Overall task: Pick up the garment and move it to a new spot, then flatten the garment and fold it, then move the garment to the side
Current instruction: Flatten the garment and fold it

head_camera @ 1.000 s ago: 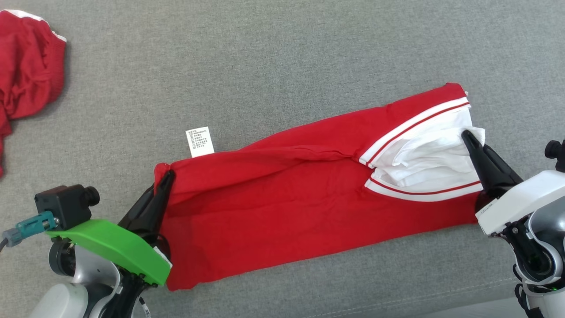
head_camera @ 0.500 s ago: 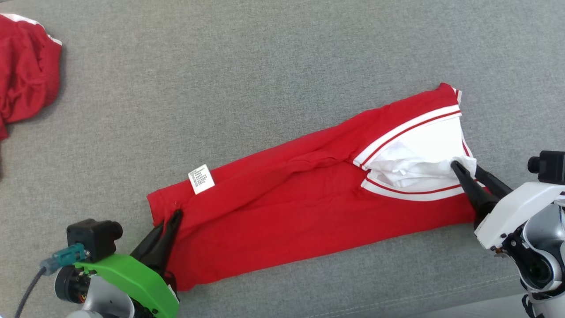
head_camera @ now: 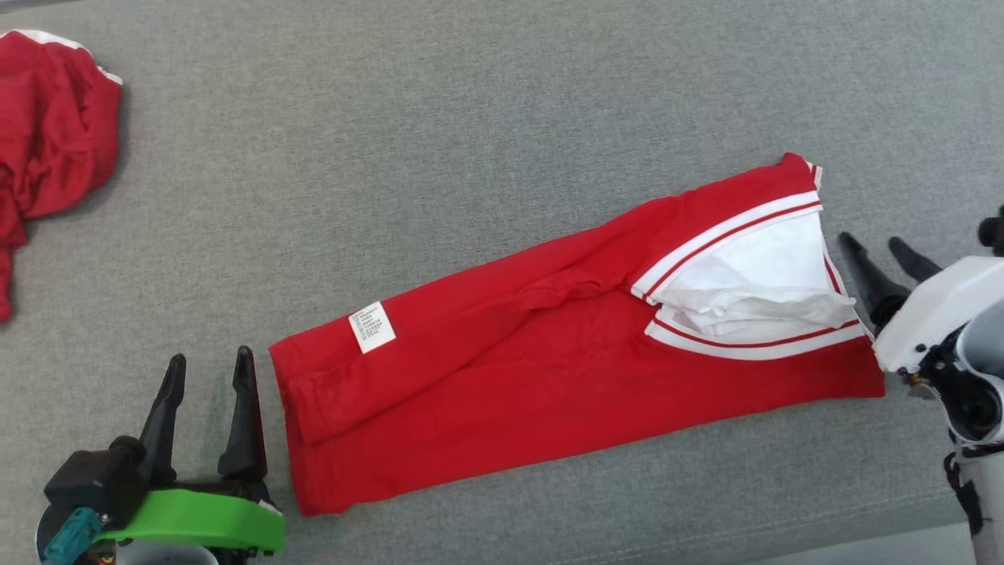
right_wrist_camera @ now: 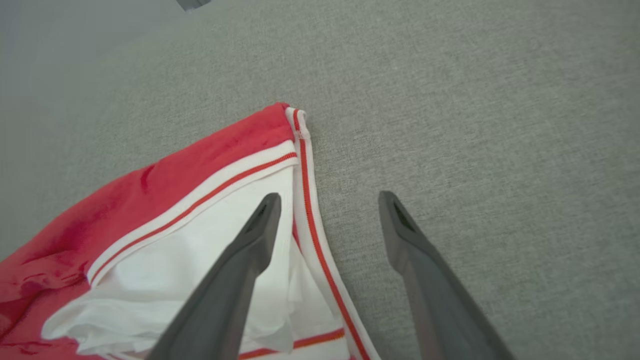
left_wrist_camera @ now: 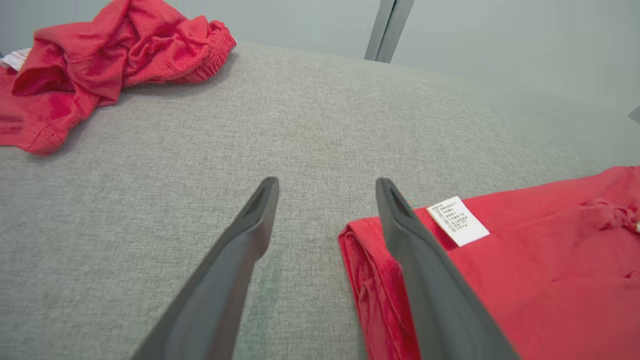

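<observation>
Pincers first: left gripper [head_camera: 212, 357] spread wide and clamped on nothing, parked on the grey cushion [head_camera: 392, 157] just beside the left end of the garment [head_camera: 549, 369]; right gripper [head_camera: 871, 239] same deal, fingers apart, empty, just off the white-trimmed end. Big change from half a second back: both pinched shut on those two ends then. So, let go on both sides, cloth dropped and left alone. Lying now as one long red strip, slanted across the cushion from lower left up to the right, doubled over lengthwise, with the care label [head_camera: 372, 327] face up near the left end and the white lining [head_camera: 745, 267] showing at the right. Reads like the lengthwise fold done and laid down, pretty flat apart from a ridge along the middle. Probably still needs a crosswise fold to shorten it, then the shove to the side, so maybe past halfway but not finished. Headcount: two grippers, both free; one garment in play; one label; two white bands [head_camera: 729, 227] with a red stripe, meeting in a V towards the right end; one other red garment [head_camera: 47, 141], crumpled, way off in the far-left corner, well apart from everything and not part of this as far as can be told.
</observation>
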Tool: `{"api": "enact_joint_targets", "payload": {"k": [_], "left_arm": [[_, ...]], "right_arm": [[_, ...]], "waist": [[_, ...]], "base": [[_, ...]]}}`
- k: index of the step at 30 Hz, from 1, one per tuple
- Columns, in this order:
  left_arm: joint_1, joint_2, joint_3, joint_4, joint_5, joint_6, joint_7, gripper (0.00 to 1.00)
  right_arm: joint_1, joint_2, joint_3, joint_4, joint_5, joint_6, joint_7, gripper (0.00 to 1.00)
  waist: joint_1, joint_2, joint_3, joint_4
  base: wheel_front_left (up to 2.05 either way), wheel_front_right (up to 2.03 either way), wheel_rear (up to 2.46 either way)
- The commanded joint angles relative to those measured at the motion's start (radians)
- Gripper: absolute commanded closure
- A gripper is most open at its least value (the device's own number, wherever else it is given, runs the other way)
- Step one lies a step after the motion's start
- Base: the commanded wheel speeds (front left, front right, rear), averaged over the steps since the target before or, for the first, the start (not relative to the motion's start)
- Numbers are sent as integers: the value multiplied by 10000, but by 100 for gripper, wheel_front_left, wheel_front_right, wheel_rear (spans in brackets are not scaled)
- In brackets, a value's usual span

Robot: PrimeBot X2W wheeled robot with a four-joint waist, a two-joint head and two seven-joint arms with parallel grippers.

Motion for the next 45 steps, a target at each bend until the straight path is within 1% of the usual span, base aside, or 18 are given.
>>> {"api": "enact_joint_targets", "payload": {"k": [1,4,6,9,11,12,13,15,16,19,23,27,29,32,34,38,42,45], "left_arm": [[-3,-209,144,112,181,54,-133,0],[6,-696,494,343,710,-97,-231,0],[96,-1182,846,430,1078,-255,-219,0],[360,-1836,1345,634,1546,-640,-215,0],[384,-2264,1696,692,1883,-945,-217,0],[431,-2440,1861,746,1995,-1081,-217,0],[502,-2635,2043,854,2176,-1254,-216,0],[616,-2968,2336,1028,2493,-1557,-217,0],[621,-3130,2489,1086,2591,-1678,-217,0],[757,-3514,2945,1317,3058,-2066,-218,0],[908,-3847,3371,1597,3483,-2470,-219,0],[999,-3989,3606,1792,3677,-2750,-219,0],[1018,-4020,3695,1849,3675,-2839,-219,0],[1051,-4040,3613,1918,3413,-2874,-220,0],[1105,-4038,3502,1946,3270,-2805,-220,0],[1170,-4037,3266,2011,2997,-2648,-220,0],[1223,-4031,3102,2007,2932,-2524,-220,0],[1249,-4030,3098,1980,2951,-2456,-220,0]], "right_arm": [[-196,81,164,278,-133,2,89,0],[-469,160,494,1003,-399,2,229,0],[-553,113,722,1503,-626,2,324,0],[-565,109,1125,2193,-818,2,551,0],[-550,132,1389,2520,-716,5,693,0],[-553,137,1566,2604,-607,7,767,5],[-558,153,1738,2661,-429,20,770,100],[-524,99,2031,2637,38,42,845,100],[-525,-8,1960,2608,202,39,718,100],[-533,-740,1487,2663,315,-7,320,100],[-602,-1699,137,3007,303,-9,56,100],[-638,-2415,-1498,3288,142,-4,40,100],[-590,-2591,-2074,3128,89,-3,213,100],[-515,-2616,-2411,2461,219,-3,564,100],[-375,-2476,-2247,1908,361,-3,778,100],[6,-2061,-1431,550,496,-1,1253,100],[398,-1326,-141,-642,625,-3,1529,100],[643,-770,878,-1031,638,-3,1519,100]], "waist": [[0,0,13,144],[0,0,10,298],[0,0,-14,427],[0,0,-38,611],[0,0,-79,705],[0,0,-100,736],[0,0,-150,776],[0,0,-266,813],[0,0,-327,822],[0,0,-576,835],[0,0,-892,915],[0,0,-1115,1051],[0,0,-1216,1108],[0,0,-1372,1150],[0,0,-1476,1146],[0,0,-1657,1055],[0,0,-1778,935],[0,0,-1803,857]], "base": [[0,0,0],[0,0,0],[0,0,0],[0,0,0],[0,0,0],[0,0,0],[0,0,0],[0,0,0],[0,0,0],[0,0,0],[0,0,0],[0,0,0],[0,0,0],[0,0,0],[0,0,0],[0,0,0],[0,0,0],[0,0,0]]}}
